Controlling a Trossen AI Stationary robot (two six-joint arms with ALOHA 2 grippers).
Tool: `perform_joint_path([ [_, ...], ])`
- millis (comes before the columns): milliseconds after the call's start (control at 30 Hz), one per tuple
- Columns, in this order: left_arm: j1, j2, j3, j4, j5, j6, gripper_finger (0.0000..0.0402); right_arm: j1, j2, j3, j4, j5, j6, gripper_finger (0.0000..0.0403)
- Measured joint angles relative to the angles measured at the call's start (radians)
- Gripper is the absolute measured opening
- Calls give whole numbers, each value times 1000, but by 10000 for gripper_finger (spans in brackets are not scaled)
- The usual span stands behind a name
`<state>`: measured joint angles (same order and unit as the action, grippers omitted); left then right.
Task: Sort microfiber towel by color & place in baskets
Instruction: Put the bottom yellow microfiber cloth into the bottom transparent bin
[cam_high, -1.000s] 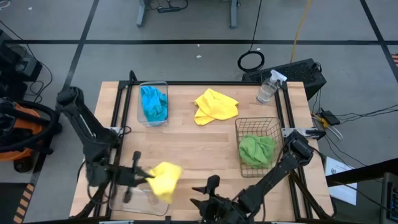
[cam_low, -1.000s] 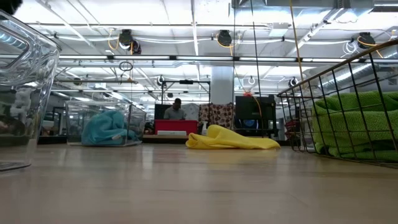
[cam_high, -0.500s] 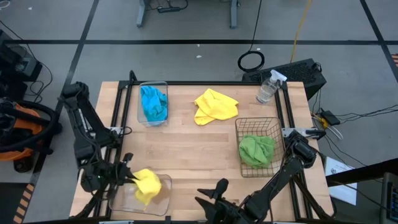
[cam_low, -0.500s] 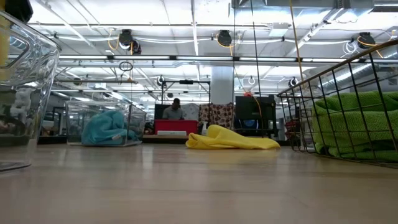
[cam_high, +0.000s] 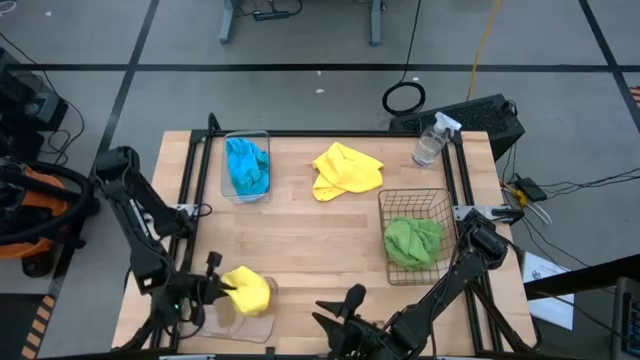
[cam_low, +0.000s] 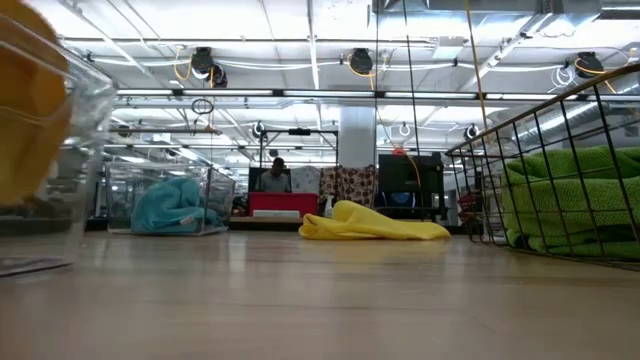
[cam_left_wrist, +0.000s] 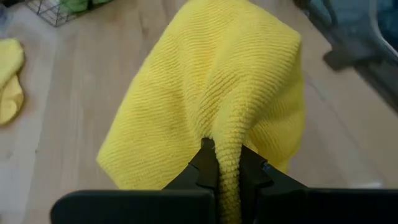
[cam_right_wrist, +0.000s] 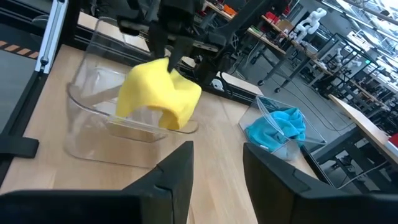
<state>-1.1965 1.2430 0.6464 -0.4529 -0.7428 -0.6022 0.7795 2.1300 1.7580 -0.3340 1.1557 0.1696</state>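
Observation:
My left gripper (cam_high: 214, 290) is shut on a yellow microfiber towel (cam_high: 249, 290) over the clear tub (cam_high: 236, 326) at the table's near left corner. The low view shows the towel (cam_low: 28, 110) through the tub's wall (cam_low: 75, 200). My right gripper (cam_high: 342, 306) waits open at the near edge, facing the tub, with nothing between its fingers (cam_right_wrist: 177, 174). A second yellow towel (cam_high: 346, 170) lies flat on the far middle of the table. Another clear tub (cam_high: 228, 188) at the far left holds a blue towel (cam_high: 247, 165). A green towel (cam_high: 413, 240) lies in the wire basket (cam_high: 385, 205). My left gripper pinches a bunched fold of the yellow towel (cam_left_wrist: 227, 155) between its two fingers, slanting down from the table's left side. The towel (cam_right_wrist: 158, 93) hangs loose beyond and below the fingers, its lower part within the top of the clear tub (cam_right_wrist: 102, 121).
A clear spray bottle (cam_high: 431, 141) stands at the far right corner. Bare wood stretches across the table's middle between the baskets. Black frame rails run along the table's left and right sides.
My left gripper has gone down and tipped further downward, carrying the yellow towel from beside the tub's right rim to over the tub. In the low view the towel now shows through the tub's wall.

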Motion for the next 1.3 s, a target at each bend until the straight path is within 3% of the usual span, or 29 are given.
perform_joint_path([
  [300,1,99,0,73,59,-18,33,0,0,0,0,-1,2,130],
  [433,6,100,0,72,-12,-48,70,-1,0,0,0,-1,2,130],
  [600,6,100,0,87,-12,-70,125,-4,0,0,0,-1,2,130],
  [900,3,100,0,86,133,-176,204,-4,0,0,-1,-1,-6,130],
  [1167,3,95,74,69,348,-151,212,-14,0,0,-16,-1,-1,130],
  [1300,3,95,126,50,381,-134,212,-15,0,0,-16,-5,2,130],
])
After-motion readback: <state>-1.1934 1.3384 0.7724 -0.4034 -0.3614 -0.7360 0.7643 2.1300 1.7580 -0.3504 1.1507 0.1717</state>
